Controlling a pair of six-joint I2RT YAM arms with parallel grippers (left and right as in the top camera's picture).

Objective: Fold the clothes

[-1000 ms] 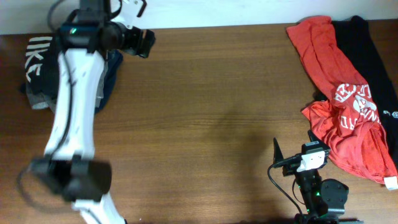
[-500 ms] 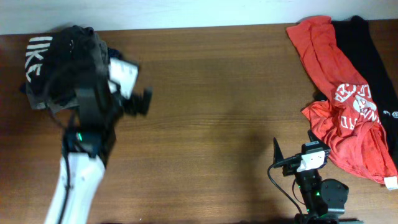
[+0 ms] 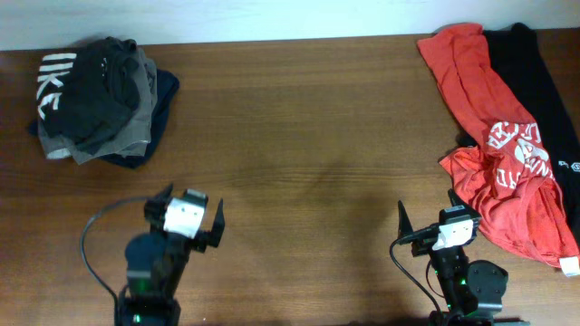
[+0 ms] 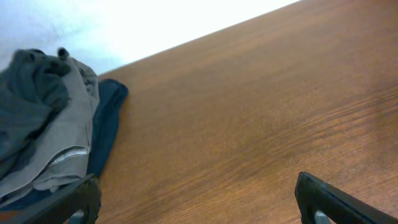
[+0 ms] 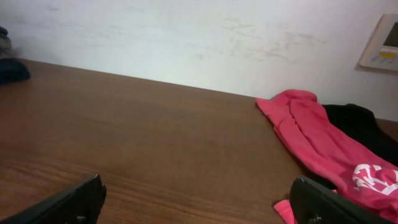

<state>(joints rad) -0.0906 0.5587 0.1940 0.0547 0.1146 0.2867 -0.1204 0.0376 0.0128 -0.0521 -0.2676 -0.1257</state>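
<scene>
Since a moment ago my left arm has swung back off the pile of clothes [image 3: 100,104] and drawn in to the near edge of the table [image 3: 299,136]. My right arm has not stirred, and the garments lie as they did.

From overhead, my left gripper [image 3: 193,201] sits low on the left over bare wood, its fingers spread wide with nothing between them. My right gripper [image 3: 428,213] sits low on the right, equally spread and empty, close to the lower end of the red shirt [image 3: 494,136]. The pile rests in the far left corner: a black shirt [image 3: 54,81] with white letters, a grey garment [image 3: 136,104] and a navy garment [image 3: 161,109] at the bottom. The red shirt sprawls unfolded along the far right, with a black garment [image 3: 544,91] beside it at the table's right edge.

Through my left wrist camera, my two dark fingers [image 4: 74,202] stand at the bottom corners, wide apart, only wood between them. The pile lies ahead to the left, dark cloth on top, grey under it, navy poking out on the right.

Through my right wrist camera, my fingers [image 5: 339,202] are likewise far apart and hold nothing. The red shirt lies ahead on the right, the black garment behind it, before a pale wall [image 5: 186,37] carrying a small panel [image 5: 382,43].
</scene>
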